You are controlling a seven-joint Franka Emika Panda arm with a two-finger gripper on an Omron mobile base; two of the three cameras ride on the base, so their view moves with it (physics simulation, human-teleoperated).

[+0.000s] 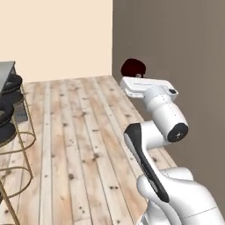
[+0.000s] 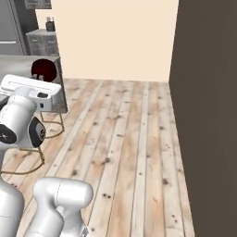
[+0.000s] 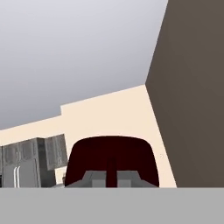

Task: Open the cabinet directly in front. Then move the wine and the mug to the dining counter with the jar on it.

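At nine o'clock of the left base view we see black stools [image 1: 8, 107] on gold legs over the plank floor [image 1: 74, 145]; at one o'clock the gripper [image 1: 139, 75] pinches the mug [image 1: 132, 67], lifted clear of the floor. Beyond, at three o'clock, stands a dark brown wall [image 1: 176, 52].

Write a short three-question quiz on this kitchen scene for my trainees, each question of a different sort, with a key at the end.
1. True or false: the gripper is shut on the mug.
2. Multiple choice: the floor is made of A) tiles, B) wooden planks, C) carpet.
3. Fill in: in the left base view, the gold-legged stools stand at the ____ edge of the picture.

Key: 1 true; 2 B; 3 left.
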